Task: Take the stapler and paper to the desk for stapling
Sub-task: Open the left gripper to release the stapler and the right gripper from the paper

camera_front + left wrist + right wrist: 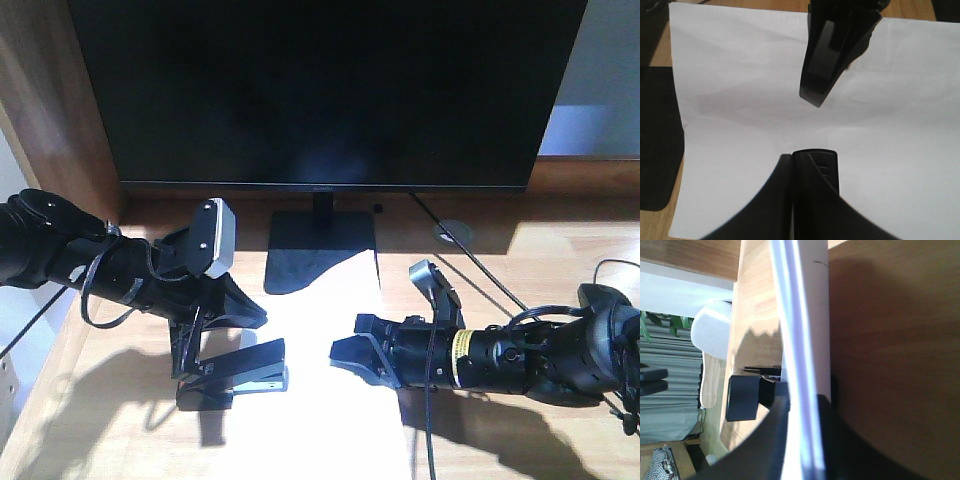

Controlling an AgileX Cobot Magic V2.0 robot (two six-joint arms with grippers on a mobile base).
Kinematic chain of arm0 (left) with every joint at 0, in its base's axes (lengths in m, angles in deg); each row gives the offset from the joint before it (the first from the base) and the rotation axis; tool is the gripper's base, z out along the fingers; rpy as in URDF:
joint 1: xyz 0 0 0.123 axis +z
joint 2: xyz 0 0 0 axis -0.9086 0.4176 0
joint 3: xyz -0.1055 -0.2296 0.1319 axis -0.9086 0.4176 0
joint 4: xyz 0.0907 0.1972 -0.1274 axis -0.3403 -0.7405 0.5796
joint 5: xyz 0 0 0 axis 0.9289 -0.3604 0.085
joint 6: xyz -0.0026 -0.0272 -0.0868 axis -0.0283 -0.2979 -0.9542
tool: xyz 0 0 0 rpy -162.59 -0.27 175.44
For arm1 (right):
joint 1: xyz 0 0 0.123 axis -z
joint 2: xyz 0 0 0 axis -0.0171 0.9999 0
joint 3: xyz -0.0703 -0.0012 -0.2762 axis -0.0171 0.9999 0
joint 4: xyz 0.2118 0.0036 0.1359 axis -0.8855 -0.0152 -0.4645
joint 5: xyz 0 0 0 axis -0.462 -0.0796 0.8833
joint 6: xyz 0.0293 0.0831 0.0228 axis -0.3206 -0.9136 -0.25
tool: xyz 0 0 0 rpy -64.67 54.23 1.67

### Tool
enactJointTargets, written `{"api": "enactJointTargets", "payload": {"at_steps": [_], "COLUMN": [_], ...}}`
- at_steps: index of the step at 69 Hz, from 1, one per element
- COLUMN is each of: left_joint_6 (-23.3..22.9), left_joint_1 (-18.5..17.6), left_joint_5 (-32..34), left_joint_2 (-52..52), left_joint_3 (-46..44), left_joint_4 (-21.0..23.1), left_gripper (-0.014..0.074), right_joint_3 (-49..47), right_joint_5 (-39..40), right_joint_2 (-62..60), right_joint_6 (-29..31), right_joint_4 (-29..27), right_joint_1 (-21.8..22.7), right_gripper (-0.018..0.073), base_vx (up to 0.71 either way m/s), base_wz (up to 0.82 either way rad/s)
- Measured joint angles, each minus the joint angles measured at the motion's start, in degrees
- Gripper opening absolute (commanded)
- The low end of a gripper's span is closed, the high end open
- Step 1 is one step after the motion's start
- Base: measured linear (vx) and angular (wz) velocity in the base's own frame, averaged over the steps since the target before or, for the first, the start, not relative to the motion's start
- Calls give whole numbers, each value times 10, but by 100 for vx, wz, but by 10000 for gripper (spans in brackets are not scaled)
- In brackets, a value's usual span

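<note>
White paper [330, 380] (one), one stapler [245, 372]

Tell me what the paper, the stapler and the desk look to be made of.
Paper: thin matte white sheet, softly creased, likely ordinary paper. Stapler: smooth black body, probably plastic, with a silvery strip, likely metal. Desk: light wood-grain surface; solid wood or laminate cannot be told.

- This looks like an office or a study spot at home.
- A big black monitor [325, 90] stands on a wooden desk [560, 240], just behind the two robot hands.
- A round cable hole [452, 233] sits behind the right hand.
- White paper [320, 400] and a stapler [245, 372] lie between the hands.
</note>
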Motion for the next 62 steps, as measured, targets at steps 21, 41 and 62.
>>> {"api": "enactJointTargets", "payload": {"at_steps": [21, 41, 62], "left_joint_6": [0, -10, -24], "left_joint_1": [0, 0, 0], "left_joint_5": [0, -1, -11], "left_joint_2": [0, 0, -2], "left_joint_3": [0, 0, 0], "left_joint_4": [-1, -1, -3], "left_gripper": [-6, -6, -6], "right_joint_3": [0, 0, 0], "right_joint_5": [1, -13, -152], "right_joint_2": [0, -3, -71], "right_joint_6": [18, 28, 54], "right_joint_4": [0, 9, 73], "right_joint_1": [0, 0, 0], "right_gripper": [666, 629, 618], "base_vx": [0, 0, 0], "base_wz": [0, 0, 0]}}
